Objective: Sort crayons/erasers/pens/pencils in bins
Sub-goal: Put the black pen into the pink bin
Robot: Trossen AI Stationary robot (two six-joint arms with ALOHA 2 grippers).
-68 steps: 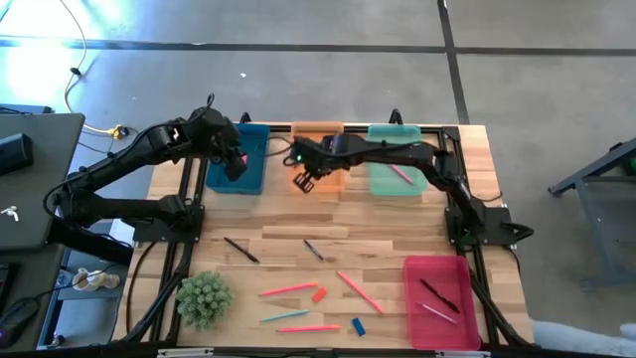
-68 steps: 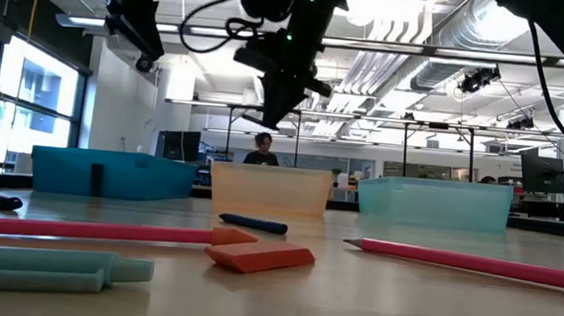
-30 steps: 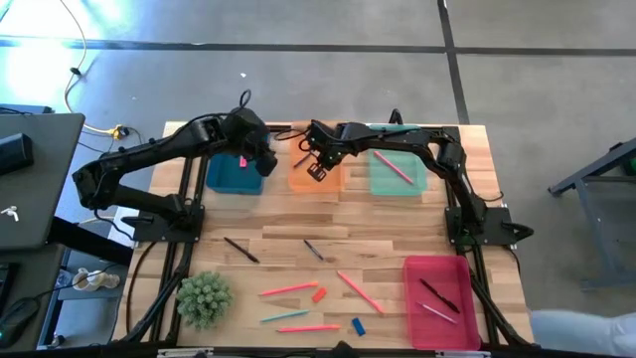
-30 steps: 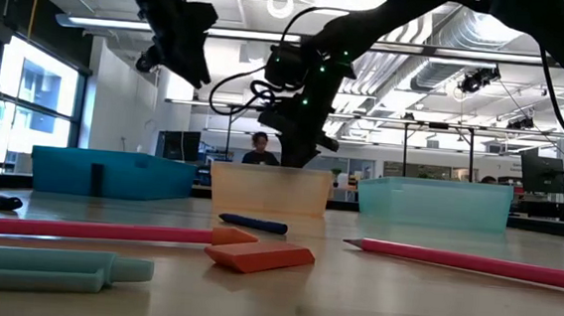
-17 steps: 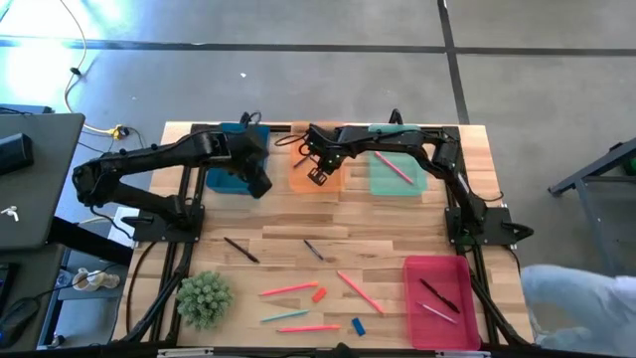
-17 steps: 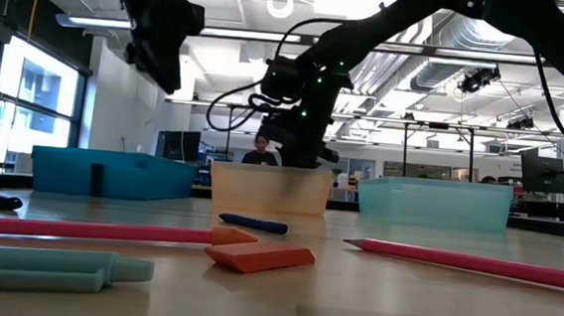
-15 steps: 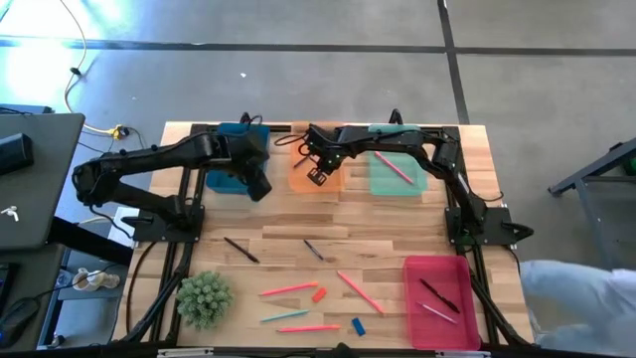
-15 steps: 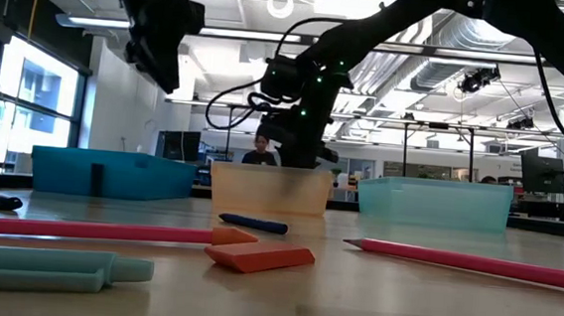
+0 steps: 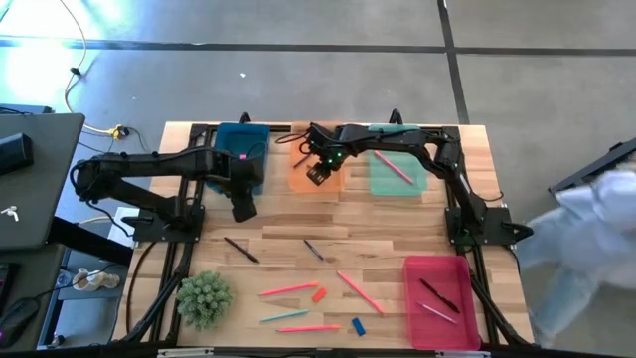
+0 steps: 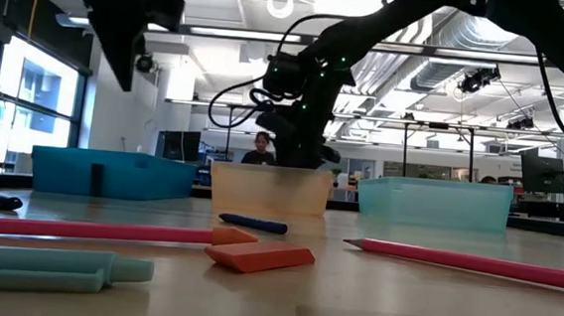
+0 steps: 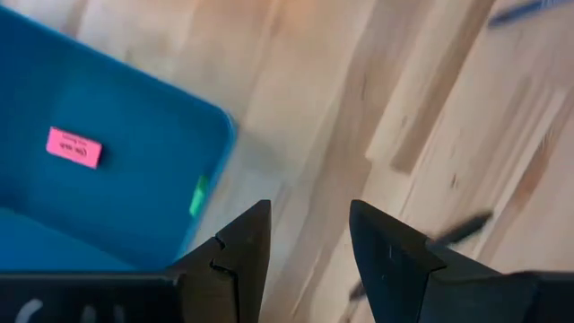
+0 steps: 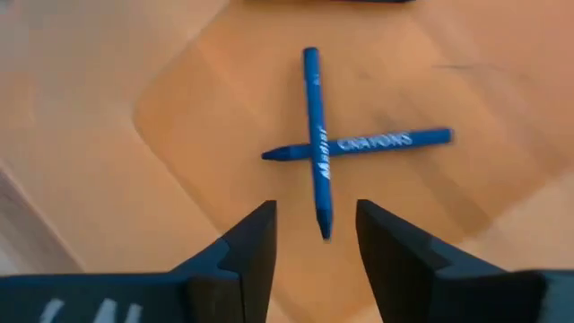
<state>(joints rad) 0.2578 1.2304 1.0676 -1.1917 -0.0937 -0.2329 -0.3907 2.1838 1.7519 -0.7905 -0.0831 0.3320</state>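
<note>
Above the orange bin (image 9: 320,171), the right gripper (image 12: 314,235) is hanging with jaws apart; descending risks striking two crossed crayons (image 12: 316,144).

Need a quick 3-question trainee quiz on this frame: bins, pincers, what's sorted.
1. True or false: the pink eraser lies in the blue bin.
2. Which bin is the right pincer over? A) red bin B) orange bin C) green bin
3. Fill in: the two blue crayons under the right pincer lie ____ over each other.

Key:
1. True. The left pincer, open and empty, is over bare table beside that bin.
2. B
3. Crossed
</note>
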